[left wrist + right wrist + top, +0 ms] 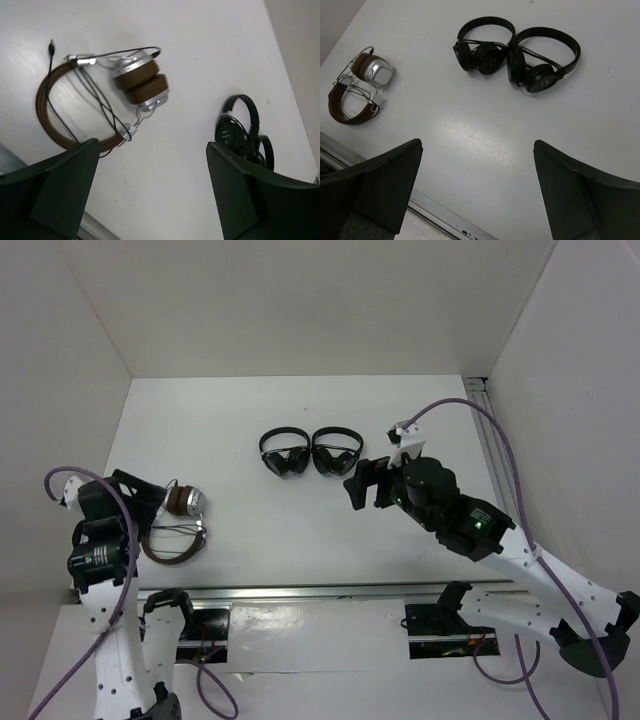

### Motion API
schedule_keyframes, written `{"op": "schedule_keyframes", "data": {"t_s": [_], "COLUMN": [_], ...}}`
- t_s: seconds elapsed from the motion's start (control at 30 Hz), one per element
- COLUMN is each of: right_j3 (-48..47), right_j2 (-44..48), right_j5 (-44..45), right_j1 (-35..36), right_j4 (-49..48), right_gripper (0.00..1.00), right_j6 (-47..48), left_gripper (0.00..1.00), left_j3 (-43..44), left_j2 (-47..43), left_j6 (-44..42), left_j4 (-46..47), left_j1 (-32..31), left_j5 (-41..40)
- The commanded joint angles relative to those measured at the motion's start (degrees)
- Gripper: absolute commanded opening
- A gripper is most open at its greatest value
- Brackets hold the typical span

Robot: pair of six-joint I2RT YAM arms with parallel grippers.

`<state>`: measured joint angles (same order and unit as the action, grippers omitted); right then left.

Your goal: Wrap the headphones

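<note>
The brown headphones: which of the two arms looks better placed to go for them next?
Probably left. The left pincer hangs open close by the brown headphones; the right pincer, also open, sits farther off, near the two black headphones.

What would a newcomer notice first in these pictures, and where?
The brown headphones lie at the left of the table, by the open left gripper, their black cable strung loosely across them. Two black headphones sit side by side mid-table, with the open right gripper hanging empty nearby.
</note>
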<state>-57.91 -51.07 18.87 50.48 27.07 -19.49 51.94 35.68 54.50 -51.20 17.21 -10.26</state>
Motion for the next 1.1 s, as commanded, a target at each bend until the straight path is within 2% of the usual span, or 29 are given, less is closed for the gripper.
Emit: {"op": "schedule_keyframes", "data": {"t_s": [0.0,0.03,0.1,0.17,0.3,0.37,0.4,0.47,0.6,0.7,1.07], "right_j3": [-5.0,-5.5,-6.4,-7.0,-8.2,-8.8,-10.0,-11.4,-16.1,-17.1,-15.1], "right_j2": [3.1,4.3,6.0,9.7,18.7,23.6,25.0,27.7,28.2,27.6,28.1], "right_j5": [3.8,3.8,2.3,-0.2,-4.6,-6.1,-6.1,-6.7,-4.8,-5.3,-4.2], "right_j1": [0.5,0.5,0.5,0.5,0.5,-0.6,-1.9,-3.4,-9.6,-12.6,-13.9], "right_j4": [8.2,10.8,13.0,15.1,18.7,21.9,23.0,27.4,34.6,36.7,38.2], "right_gripper": [0.99,0.99,0.99,0.99,0.99,0.99,0.99,0.99,0.99,0.99,0.99], "right_j6": [-2.0,-2.5,-3.3,-3.8,-7.0,-7.5,-7.5,-7.5,-4.4,-2.5,-2.5], "left_gripper": [1.0,1.0,1.0,1.0,1.0,1.0,1.0,1.0,1.0,1.0,1.0], "left_j3": [6.1,7.6,10.2,13.0,18.3,18.3,14.8,11.9,5.8,5.8,9.9], "left_j2": [-1.8,-3.0,-5.4,-10.2,-16.6,-17.2,-19.2,-21.2,-23.7,-24.9,-24.3], "left_j6": [-17.0,-20.0,-20.0,-20.8,-20.7,-20.0,-20.0,-20.0,-18.7,-18.7,-18.0], "left_j4": [1.1,-0.6,-3.9,-6.3,-13.5,-16.7,-16.1,-13.7,-12.6,-12.6,-14.3], "left_j1": [0.4,0.4,-6.0,-7.9,-11.5,-11.5,-12.0,-12.0,-12.0,-12.0,-15.8], "left_j5": [8.6,7.6,4.2,0.8,-0.6,-1.2,-0.5,4.6,7.0,7.0,1.0]}}
